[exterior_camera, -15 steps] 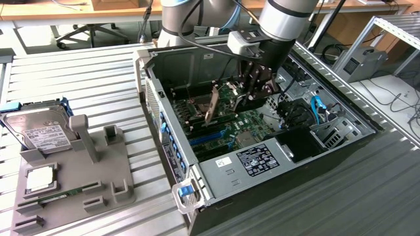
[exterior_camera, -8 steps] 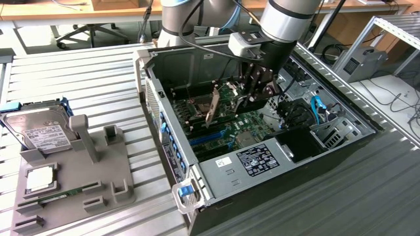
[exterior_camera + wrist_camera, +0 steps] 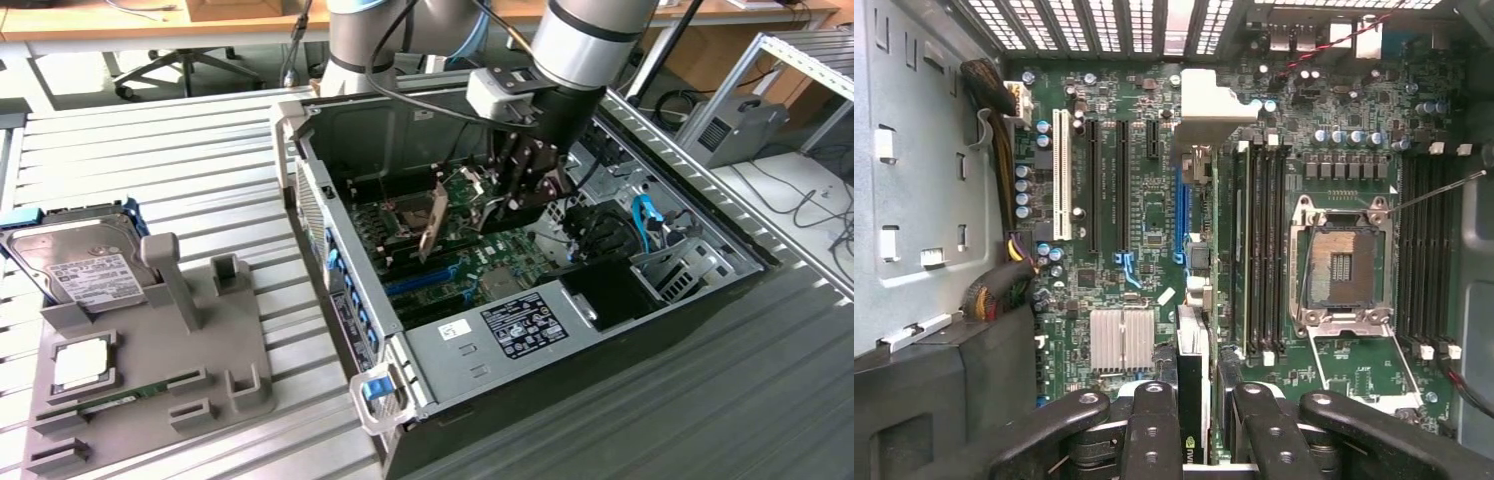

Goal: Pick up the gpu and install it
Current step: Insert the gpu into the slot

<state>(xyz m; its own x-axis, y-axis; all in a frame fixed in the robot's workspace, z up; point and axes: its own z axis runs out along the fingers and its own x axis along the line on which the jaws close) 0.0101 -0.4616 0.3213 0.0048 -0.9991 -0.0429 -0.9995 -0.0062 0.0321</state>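
The robot arm (image 3: pixel 574 60) reaches down into an open computer case (image 3: pixel 534 300). Its gripper (image 3: pixel 523 190) holds the gpu (image 3: pixel 447 215) on its edge, tilted, just above the green board (image 3: pixel 467 270) inside the case. On the exterior view's left, a grey holder (image 3: pixel 160 370) sits on the table (image 3: pixel 134 160). A silver hard drive (image 3: pixel 80 265) with a white label leans in it.

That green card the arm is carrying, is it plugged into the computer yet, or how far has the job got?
Done: the gpu is off the grey parts holder, where the hard drive sits. In hand: the gripper holds the card on edge inside the open computer case, above the motherboard. Left: seating it. In the wrist view the card's edge hangs clear of the long slots, so it isn't installed.
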